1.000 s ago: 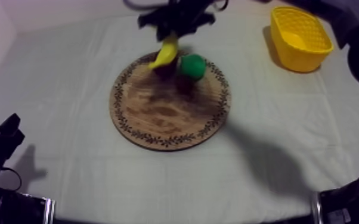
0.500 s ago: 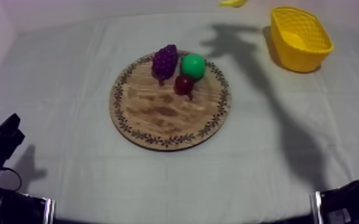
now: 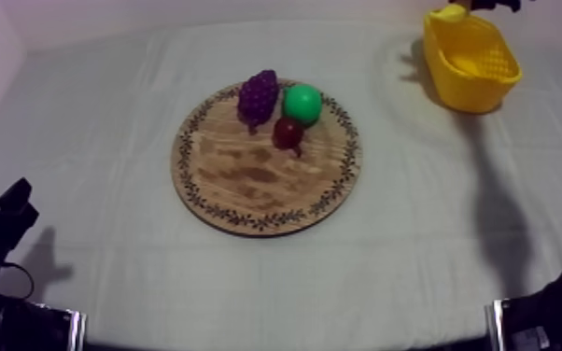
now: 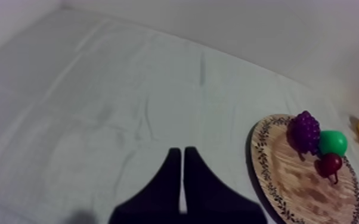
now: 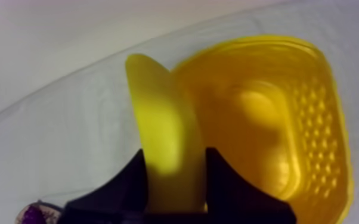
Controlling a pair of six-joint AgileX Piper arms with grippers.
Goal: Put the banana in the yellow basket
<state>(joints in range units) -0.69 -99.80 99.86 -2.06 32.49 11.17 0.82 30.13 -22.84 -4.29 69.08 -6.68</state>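
**Banana (image 5: pixel 167 131) reaches the basket rim, not yet released**

The banana hangs in the air at the far rim of the yellow basket (image 3: pixel 467 93), in the far right corner of the counter (image 3: pixel 107 112). The right gripper (image 5: pixel 176 159) is clamped on it, with 1 black finger on each side of its lower part. The fruit's free end points out ahead of the fingers, away from the basket's opening.

1 s earlier the banana was only just rising off the wooden board (image 3: pixel 247 182), beside the other fruit. 0.5 s earlier it was in transit at the far edge of the counter, short of the basket. Now it has closed that gap, so the pick and most of the carry look done.

What remains, by this reading, is the drop itself. The banana seems to sit over the rim rather than over the middle of the basket. Letting go here could catch the wall or spill the fruit onto the cloth, so a little more travel inward seems wise before the fingers part.

On the board, the bunch of grapes (image 3: pixel 259 95), the green fruit (image 3: pixel 302 103) and the small red fruit (image 3: pixel 288 133) sit huddled at its far side, unmoved across these frames.

The left gripper (image 4: pixel 182 179) rests low at its own side, with its 2 fingers pressed together on nothing, well apart from the board.
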